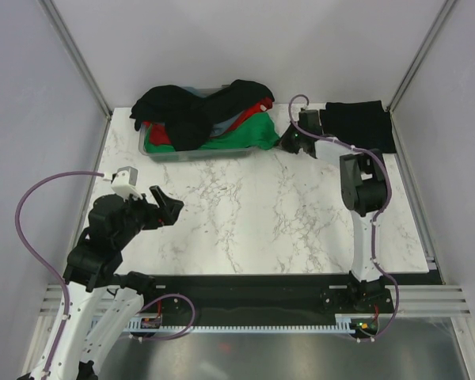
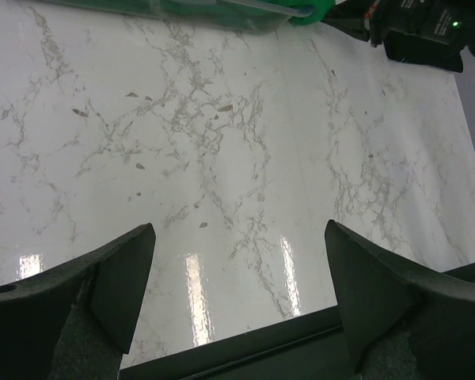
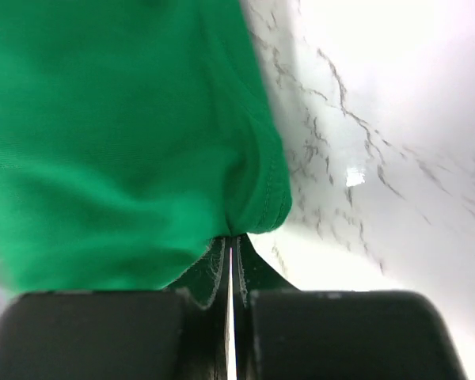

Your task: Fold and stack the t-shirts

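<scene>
– What colours am I seeing, upper centre of the frame?
– You've got a bright green t-shirt (image 1: 249, 136), a red t-shirt (image 1: 159, 135) and black t-shirts (image 1: 182, 111) there.
– And the rest?
– Your table (image 1: 245, 214) is white marble with grey veins; at upper right you'll see another black t-shirt (image 1: 360, 120), plain.

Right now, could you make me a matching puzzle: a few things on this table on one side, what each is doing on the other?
1 green t-shirt
2 flat black t-shirt
3 tub
4 left jaws

A spread wide above bare marble
B heaped with shirts
C pinched by the shut right jaws
D lying at the far right corner

Pairs: 1-C, 2-D, 3-B, 4-A
</scene>
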